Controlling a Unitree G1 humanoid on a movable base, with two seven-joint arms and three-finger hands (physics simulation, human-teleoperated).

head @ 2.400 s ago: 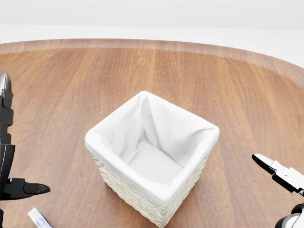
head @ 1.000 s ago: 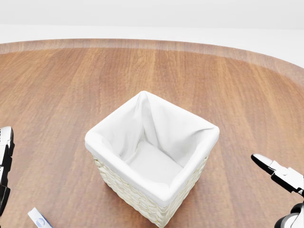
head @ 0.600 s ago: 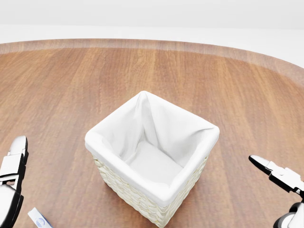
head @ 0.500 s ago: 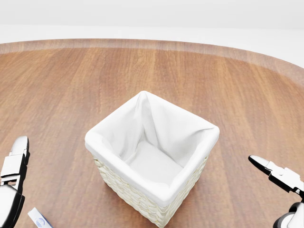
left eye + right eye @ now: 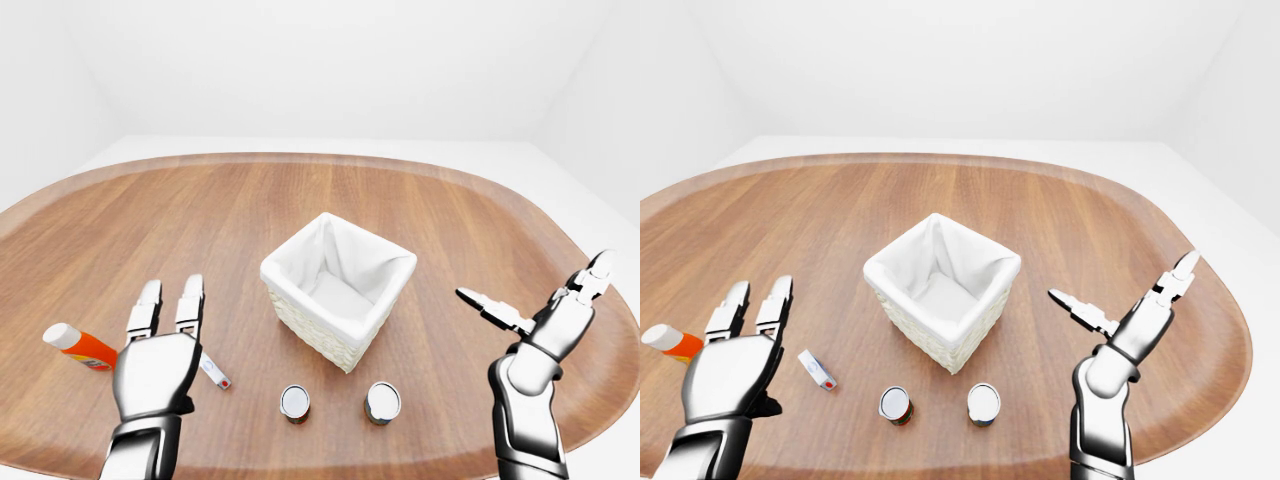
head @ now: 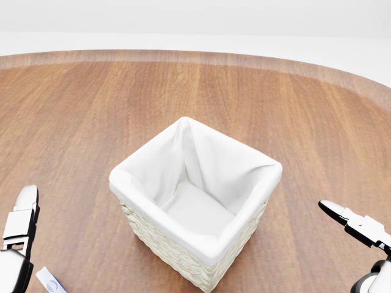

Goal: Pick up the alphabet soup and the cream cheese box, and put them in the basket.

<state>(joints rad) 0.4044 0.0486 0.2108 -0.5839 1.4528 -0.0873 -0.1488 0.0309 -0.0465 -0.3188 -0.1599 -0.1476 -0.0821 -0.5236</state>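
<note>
The white-lined wicker basket stands upright mid-table. Below it stand two cans: one with a red label, seemingly the alphabet soup, and a second can to its right. The small flat white cream cheese box lies left of the cans. My left hand hovers open, fingers pointing up, just left of the box and partly over it in the left-eye view. My right hand is spread open to the right of the basket, holding nothing. In the head view only a corner of the box shows.
An orange bottle with a white cap lies at the far left, beside my left hand. The oval wooden table has a raised rim, and its lower edge runs close under the cans.
In the head view my left hand sank from the left edge, then sank slightly further at the bottom left showing its silver back. The right hand crept slightly left. Basket and box unmoved.
</note>
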